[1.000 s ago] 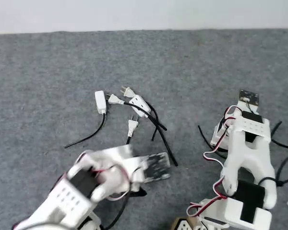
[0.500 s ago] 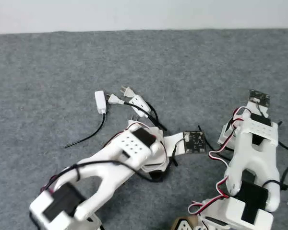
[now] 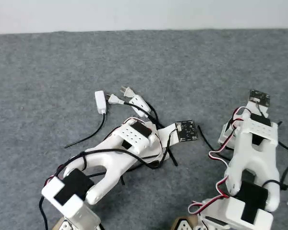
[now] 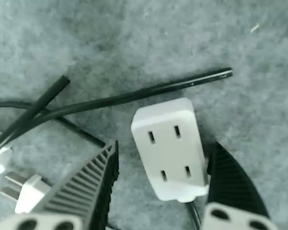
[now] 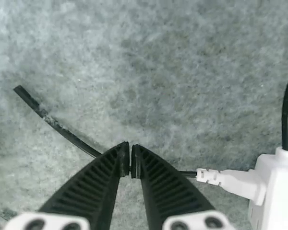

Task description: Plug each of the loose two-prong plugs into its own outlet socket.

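biggest worry here is the grab itself; the left gripper [image 4: 164,144] is wide open with a finger on each side of the outlet block [image 4: 169,143], but the block sits off-centre, nearly touching one finger with a clear gap to the other, so closing could shove or twist it on the grey carpet [image 4: 134,33] instead of pinching it square; a skewed hold would leave the socket slots pointing somewhere awkward for plugging; second thing is the black cords [image 4: 134,96] lying just beyond the block and crossing each other; if the block gets lifted they'll probably drag the whole tangle along, and the loose two-prong plug [image 4: 25,190] just beside the ribbed finger could get bumped or rolled

pose-wise: the left arm [image 3: 113,159] is stretched out low over the cord pile in the middle of the carpet, wrist tipped down onto it; the right arm [image 3: 252,153] is reached out low on its own side, well apart from the pile; the right gripper [image 5: 130,158] is pinched together on nothing, hovering over the carpet with a thin cord [image 5: 53,124] running under its tips
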Available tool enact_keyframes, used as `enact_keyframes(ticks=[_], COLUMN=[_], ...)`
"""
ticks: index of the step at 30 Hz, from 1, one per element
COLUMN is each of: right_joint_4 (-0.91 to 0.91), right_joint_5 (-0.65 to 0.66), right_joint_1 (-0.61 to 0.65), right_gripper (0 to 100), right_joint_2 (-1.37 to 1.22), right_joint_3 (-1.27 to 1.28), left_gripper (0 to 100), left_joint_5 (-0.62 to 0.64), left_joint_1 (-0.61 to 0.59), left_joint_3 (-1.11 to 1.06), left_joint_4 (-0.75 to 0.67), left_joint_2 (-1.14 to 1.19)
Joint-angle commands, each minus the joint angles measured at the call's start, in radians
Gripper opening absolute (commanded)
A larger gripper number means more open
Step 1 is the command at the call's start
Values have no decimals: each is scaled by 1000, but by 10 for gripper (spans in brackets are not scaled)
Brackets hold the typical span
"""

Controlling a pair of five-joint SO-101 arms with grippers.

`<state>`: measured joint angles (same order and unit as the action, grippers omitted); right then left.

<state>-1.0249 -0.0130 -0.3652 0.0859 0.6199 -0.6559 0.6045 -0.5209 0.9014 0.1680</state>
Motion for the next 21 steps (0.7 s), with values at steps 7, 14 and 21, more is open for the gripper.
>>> enact_keyframes(ticks=[7,14,21], right_joint_4=[16,18,36], right_joint_5=[26,26,26], right_joint_1=[13,15,31], right_gripper=[9,9,9], right_joint_2=[36,36,35], right_joint_3=[-3,-3,0], left_gripper=[113,24,23], left_joint_5=[29,482,1106], left_joint_1=[-2,-6,-31], left_joint_3=[42,44,116], left_joint_4=[49,55,253], left_joint_2=[-2,-12,-12])
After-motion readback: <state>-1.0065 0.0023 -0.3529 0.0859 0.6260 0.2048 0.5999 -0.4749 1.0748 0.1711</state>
